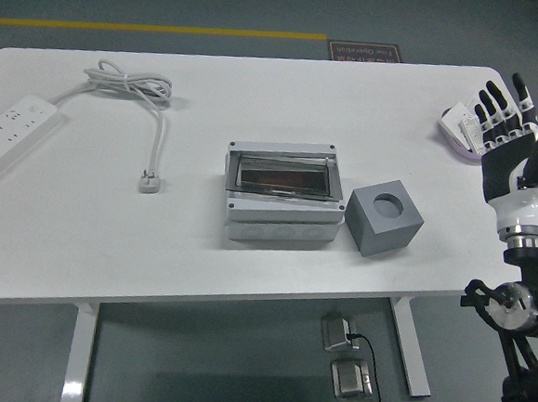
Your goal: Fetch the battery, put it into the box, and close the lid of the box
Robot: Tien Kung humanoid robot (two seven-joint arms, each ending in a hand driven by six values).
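Black fingers spread wide, the right hand [513,150] hovers empty near the table's [191,241] right edge, just beside the white battery [459,127] (partly hidden); the grey box [280,194] sits mid-table.

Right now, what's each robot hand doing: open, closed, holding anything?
Left robot hand: not in view.
Right robot hand: open, fingers spread, holding nothing, raised over the table's right edge.
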